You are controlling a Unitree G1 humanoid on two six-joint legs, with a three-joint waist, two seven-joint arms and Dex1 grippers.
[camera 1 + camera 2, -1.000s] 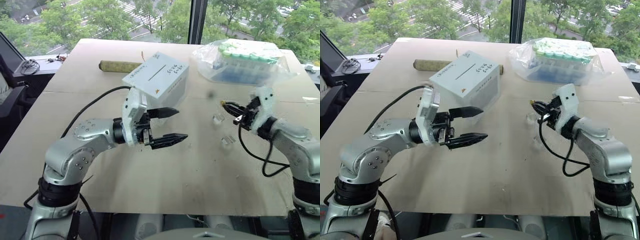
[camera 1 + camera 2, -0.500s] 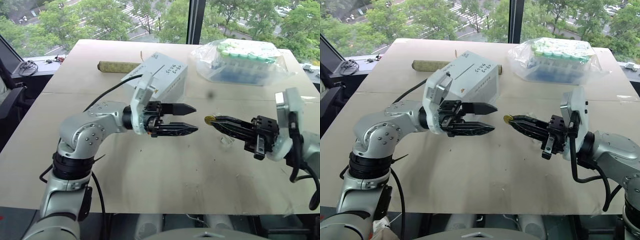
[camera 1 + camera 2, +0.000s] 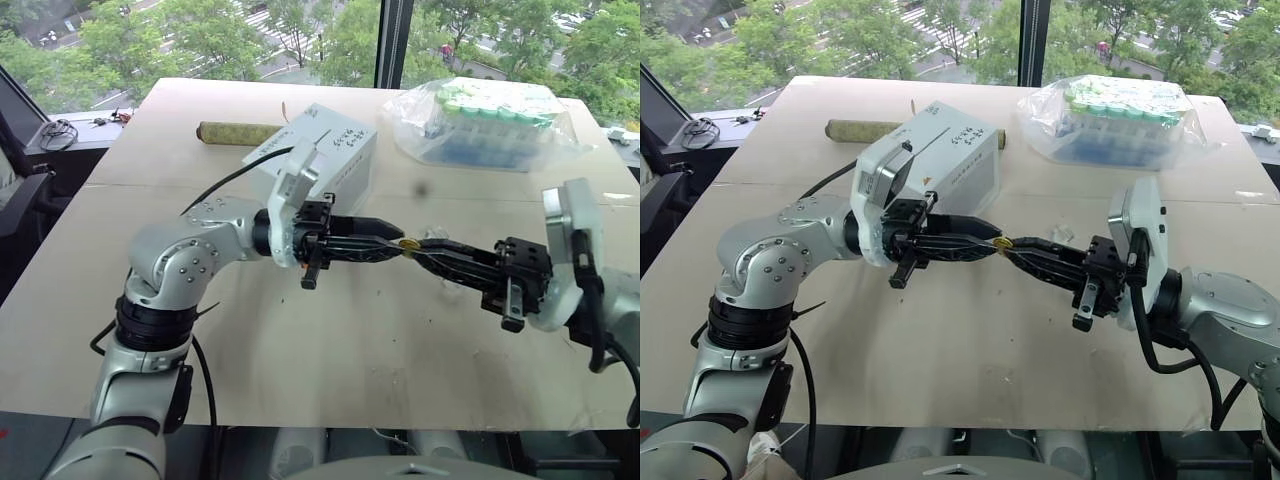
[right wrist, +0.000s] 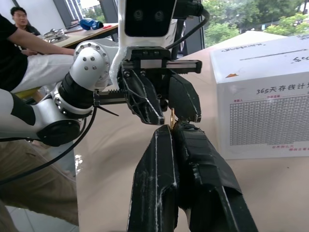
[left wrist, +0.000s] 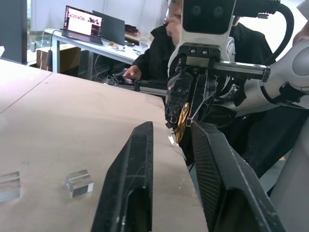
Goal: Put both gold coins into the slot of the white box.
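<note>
A gold coin [image 3: 407, 243] is held above the table in the tips of my right gripper [image 3: 420, 247], which is shut on it. My left gripper [image 3: 395, 248] points at the right one tip to tip. Its fingers [image 5: 140, 145] stand narrowly apart with the coin [image 5: 182, 123] between them, close to one finger. From the right wrist, the coin [image 4: 172, 117] pokes up between the left gripper's two tips. The white box [image 3: 320, 150] with its dark slit and orange triangle stands just behind the left hand.
A clear bag of green-capped tubes [image 3: 490, 120] lies at the back right, an olive roll [image 3: 240, 131] behind the box. Small clear blocks [image 5: 79, 182] lie on the table under the grippers. A person [image 4: 19, 19] sits beyond the table.
My right gripper swung in from the right with the coin and now points at the left one. The left gripper's fingers narrowed from wide open and now bracket the coin.
</note>
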